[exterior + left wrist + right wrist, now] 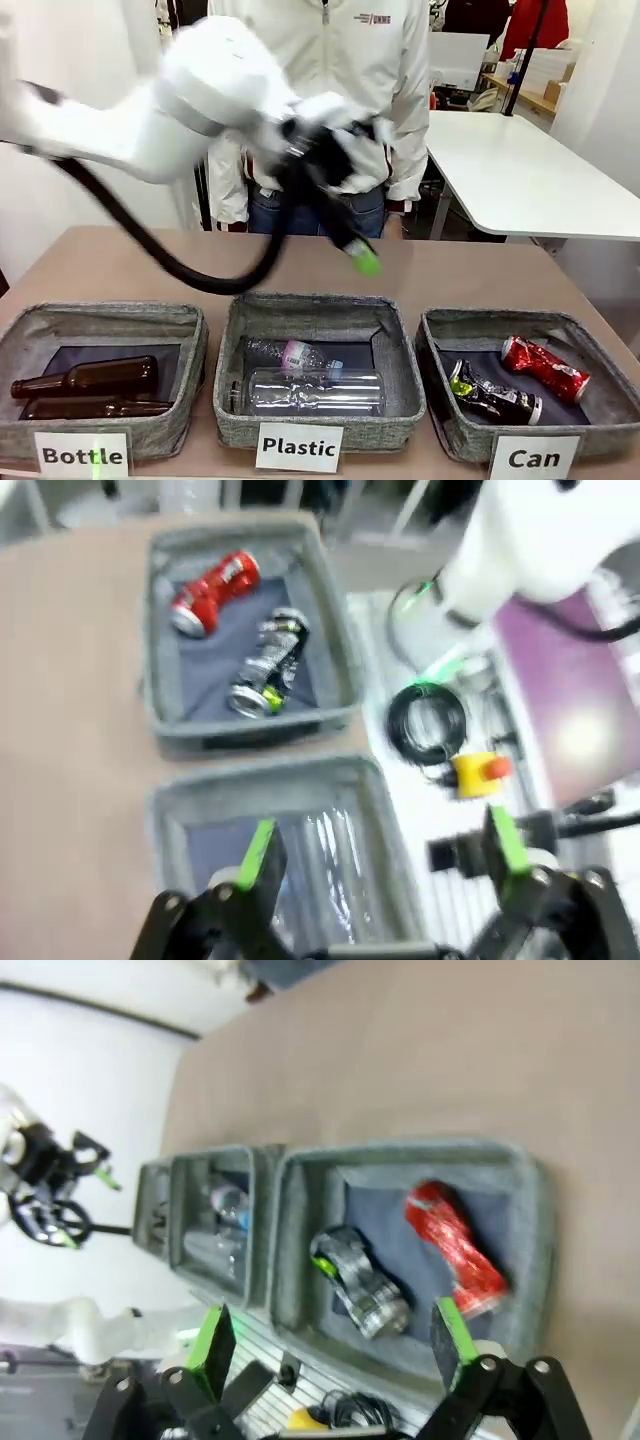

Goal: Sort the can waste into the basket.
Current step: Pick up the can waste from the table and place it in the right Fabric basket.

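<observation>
Both crushed cans lie inside the grey basket labelled "Can" (602, 350) at the right: the red can (545, 367) and the black-silver can with green marks (492, 393). My left gripper (360, 255) hangs blurred above the table behind the middle basket, its jaws open and empty. The left wrist view shows its green-padded fingers (257, 855) spread over the Plastic basket, with the Can basket (335, 630), red can (213, 591) and black-silver can (268, 664) beyond. My right gripper (332, 1342) is open, pointing toward the Can basket (400, 1150), red can (455, 1248) and black-silver can (360, 1280).
The "Plastic" basket (232, 400) holds clear bottles and the "Bottle" basket (190, 385) holds two brown bottles. A person in a white jacket (340, 60) stands at the far side. A white table (530, 170) stands back right. A yellow stop button (475, 772) sits off the table edge.
</observation>
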`<state>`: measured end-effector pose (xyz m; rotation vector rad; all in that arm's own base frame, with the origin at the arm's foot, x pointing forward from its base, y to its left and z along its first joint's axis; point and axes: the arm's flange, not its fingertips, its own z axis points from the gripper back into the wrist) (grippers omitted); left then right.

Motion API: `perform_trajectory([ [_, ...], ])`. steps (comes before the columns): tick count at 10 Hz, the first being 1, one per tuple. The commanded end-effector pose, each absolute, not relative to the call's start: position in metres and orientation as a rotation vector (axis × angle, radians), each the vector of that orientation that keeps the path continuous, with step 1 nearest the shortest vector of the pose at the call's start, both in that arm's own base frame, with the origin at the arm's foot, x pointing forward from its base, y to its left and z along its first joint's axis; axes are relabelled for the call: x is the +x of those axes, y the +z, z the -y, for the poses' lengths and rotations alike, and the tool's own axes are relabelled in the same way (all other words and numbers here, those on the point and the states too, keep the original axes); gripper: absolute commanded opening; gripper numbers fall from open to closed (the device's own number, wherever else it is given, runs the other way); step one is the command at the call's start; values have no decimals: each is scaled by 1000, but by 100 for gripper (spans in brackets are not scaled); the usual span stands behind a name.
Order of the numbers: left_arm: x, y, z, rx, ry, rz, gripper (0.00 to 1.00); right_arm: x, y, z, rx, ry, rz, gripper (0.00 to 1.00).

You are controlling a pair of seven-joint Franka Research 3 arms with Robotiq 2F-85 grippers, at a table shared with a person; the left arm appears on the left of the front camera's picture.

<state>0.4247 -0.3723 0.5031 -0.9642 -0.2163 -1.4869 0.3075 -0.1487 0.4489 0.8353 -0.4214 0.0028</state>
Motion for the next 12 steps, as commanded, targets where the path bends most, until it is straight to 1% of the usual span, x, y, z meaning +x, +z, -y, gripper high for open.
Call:
perform_trajectory([
  [1, 413, 497, 262, -1116, -1278, 301, 100, 340, 453, 76, 820, 60, 406, 100],
  [3, 422, 489, 150, -1327, -1020, 399, 100, 371, 454, 14, 979, 144, 344, 100],
  [4, 422, 475, 86, -1497, -759, 486, 100, 385, 447, -15, 1041, 99, 299, 100],
  [5, 420, 456, 35, -1565, -553, 566, 100, 395, 443, -32, 1139, 24, 279, 100],
  [6, 419, 433, -5, -1585, -399, 587, 100, 403, 442, -38, 1223, -16, 237, 100],
  [7, 425, 405, -38, -1606, -269, 568, 100, 412, 442, -27, 1255, -19, 204, 100],
  [8, 411, 389, -72, -1602, -198, 571, 100, 409, 448, -9, 1252, 28, 150, 100],
  [9, 400, 381, -93, -1600, -172, 573, 100, 408, 453, 15, 1231, 39, 181, 100],
  [10, 406, 373, -100, -1602, -207, 575, 100, 413, 456, 46, 1242, -18, 241, 100],
  [11, 402, 369, -100, -1562, -204, 539, 100, 411, 457, 71, 1242, -39, 283, 100],
  [12, 402, 369, -100, -1562, -204, 539, 100, 408, 447, 19, 1247, 15, 217, 100],
])
